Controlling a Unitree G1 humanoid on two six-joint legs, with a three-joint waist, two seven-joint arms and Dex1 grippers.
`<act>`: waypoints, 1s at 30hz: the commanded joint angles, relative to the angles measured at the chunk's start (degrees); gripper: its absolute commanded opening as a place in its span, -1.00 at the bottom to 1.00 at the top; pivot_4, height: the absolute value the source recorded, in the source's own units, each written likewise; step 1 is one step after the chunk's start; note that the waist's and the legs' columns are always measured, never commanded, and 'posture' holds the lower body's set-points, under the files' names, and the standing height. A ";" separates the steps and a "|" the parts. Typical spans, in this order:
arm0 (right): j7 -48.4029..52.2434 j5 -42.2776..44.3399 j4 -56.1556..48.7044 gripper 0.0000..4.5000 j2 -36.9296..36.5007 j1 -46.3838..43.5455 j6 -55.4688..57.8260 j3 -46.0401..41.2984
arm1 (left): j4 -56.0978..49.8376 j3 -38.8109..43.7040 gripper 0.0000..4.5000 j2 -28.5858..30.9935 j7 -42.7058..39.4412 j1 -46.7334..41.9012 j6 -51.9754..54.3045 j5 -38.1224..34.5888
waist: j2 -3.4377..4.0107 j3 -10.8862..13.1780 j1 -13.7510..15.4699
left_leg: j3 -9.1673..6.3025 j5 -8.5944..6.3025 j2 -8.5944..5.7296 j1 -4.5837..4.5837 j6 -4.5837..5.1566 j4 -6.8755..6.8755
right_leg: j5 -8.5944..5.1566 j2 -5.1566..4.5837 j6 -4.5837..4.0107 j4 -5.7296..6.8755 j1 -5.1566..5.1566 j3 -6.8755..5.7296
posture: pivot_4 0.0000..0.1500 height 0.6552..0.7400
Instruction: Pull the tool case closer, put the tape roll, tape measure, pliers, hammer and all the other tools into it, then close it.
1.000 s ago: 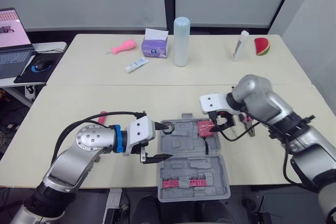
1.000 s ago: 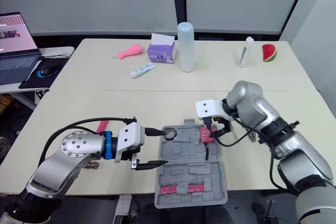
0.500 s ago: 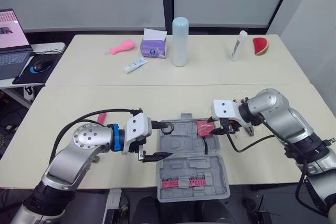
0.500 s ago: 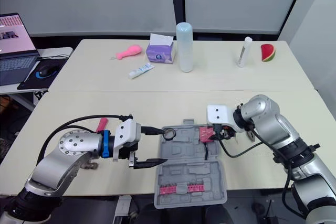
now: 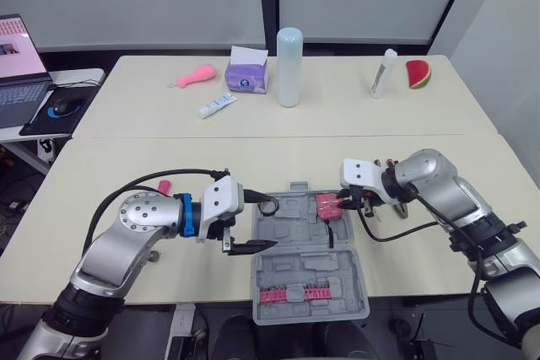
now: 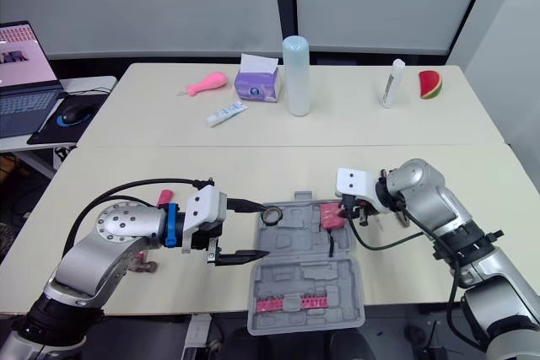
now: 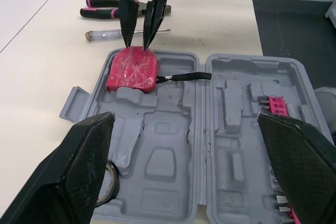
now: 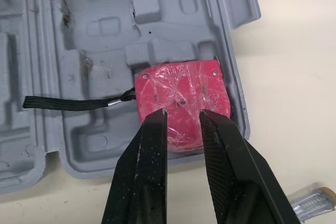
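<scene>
At far left, spots a pink-handled tool (image 5: 164,187) on the counter (image 5: 126,158), mostly tucked under the left arm and too hidden to name. Holds the left gripper (image 5: 267,224) with fingers spread wide and empty, just off the left wall of the tool case (image 5: 291,238). Finds the tape roll (image 5: 269,206) already inside the case, in the far left corner, just beside one finger. Has the case open flat at the counter's near edge, with the near half seeming to jut past that edge. Finds the tape measure (image 8: 184,98) in the far right pocket, its black strap (image 8: 73,103) trailing across the moulded ridges to the hinge. Poises the right gripper (image 8: 182,113) over it, fingers a narrow gap apart, clamped on nothing. Further right, sees the pliers (image 7: 102,12) and a screwdriver (image 7: 105,34) out on the counter, close beside the case.

As for hazards: could trap the strap along the hinge line on closing, leaving the lid sprung. Could nudge the tape roll out of its recess, or shove the case, with a careless sweep of the wide left fingers. Might tip the overhanging case off the counter by pressing on the near half. Might also knock the pliers further off when turning the right arm toward them.
</scene>
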 commanded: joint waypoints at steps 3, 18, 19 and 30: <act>0.18 -1.84 3.29 -0.58 0.72 -2.06 -1.06 1.58 | -0.41 -0.07 1.00 -0.22 -0.34 -0.97 -1.01 -0.22 | 0.00 0.00 0.03 | 0.01 0.00 0.00 0.00 0.00 0.00 | 0.00 0.00 0.00 0.00 0.00 0.00 | 1.00 0.23; 2.18 -7.23 16.21 -0.58 4.47 -5.49 -4.08 7.95 | -0.66 -0.19 1.00 -0.09 -0.46 -0.92 -1.07 -0.08 | -0.23 -0.15 0.01 | -0.03 0.00 0.03 0.24 0.00 0.02 | 0.00 -0.03 0.00 -0.02 0.24 -0.04 | 1.00 0.23; 1.91 -7.34 16.67 -0.58 4.87 -5.65 -5.00 7.65 | -0.64 -0.16 1.00 -0.07 -0.46 -0.91 -1.09 -0.06 | -0.23 -0.15 -0.06 | -0.02 0.00 0.03 0.29 0.00 0.01 | 0.00 -0.02 0.00 -0.01 0.27 -0.04 | 1.00 0.23; -0.63 3.90 -7.50 -0.58 3.82 -1.06 2.10 -8.06 | 4.55 7.11 1.00 -0.52 1.13 2.02 -5.07 -1.94 | -0.15 -0.06 0.00 | 0.00 0.00 0.04 -0.07 0.00 0.01 | 0.00 -0.04 0.00 0.07 -0.10 -0.04 | 1.00 0.23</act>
